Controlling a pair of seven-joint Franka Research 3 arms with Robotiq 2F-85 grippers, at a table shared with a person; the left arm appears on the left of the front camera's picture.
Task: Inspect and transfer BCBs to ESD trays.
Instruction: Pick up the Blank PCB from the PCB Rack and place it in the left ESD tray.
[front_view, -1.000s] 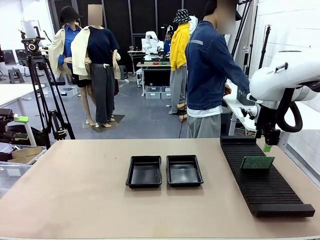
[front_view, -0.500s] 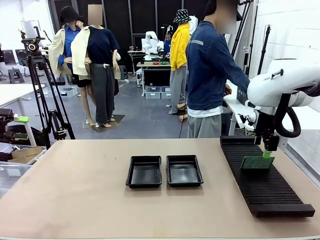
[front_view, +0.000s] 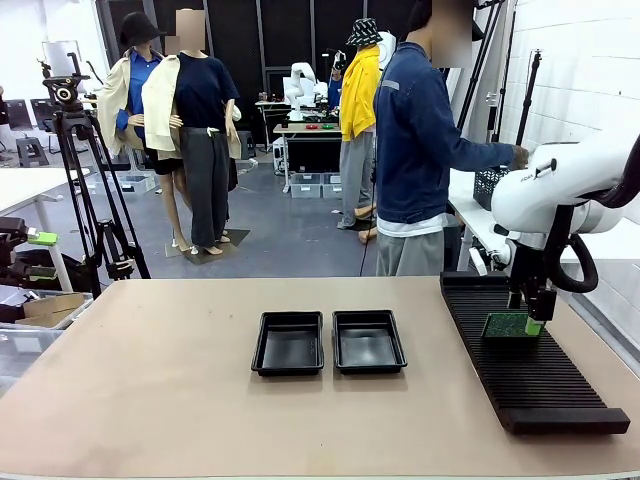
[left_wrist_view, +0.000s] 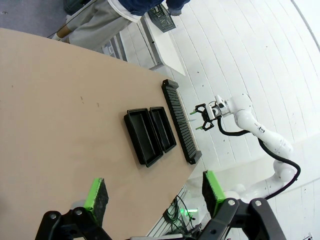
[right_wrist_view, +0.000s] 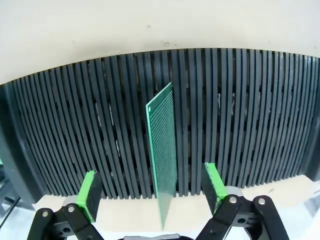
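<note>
Right tool (front_view: 531, 320) spread open, pads flanking BCB (right_wrist_view: 162, 150), not touching it. BCB stands on edge in slotted rack (front_view: 530, 385) beneath tool, rack ribs close on both sides. ESD trays (front_view: 289, 345) well aside on tabletop (front_view: 150, 390). Left tool (left_wrist_view: 154, 191) released, holding nothing.

The right gripper (front_view: 535, 321) has sunk to the BCB (front_view: 506, 325) standing in the rack (front_view: 540, 385) — its spread fingers now flank the board's edge. The person's hand (front_view: 519, 155) has reached out farther to the right.
</note>
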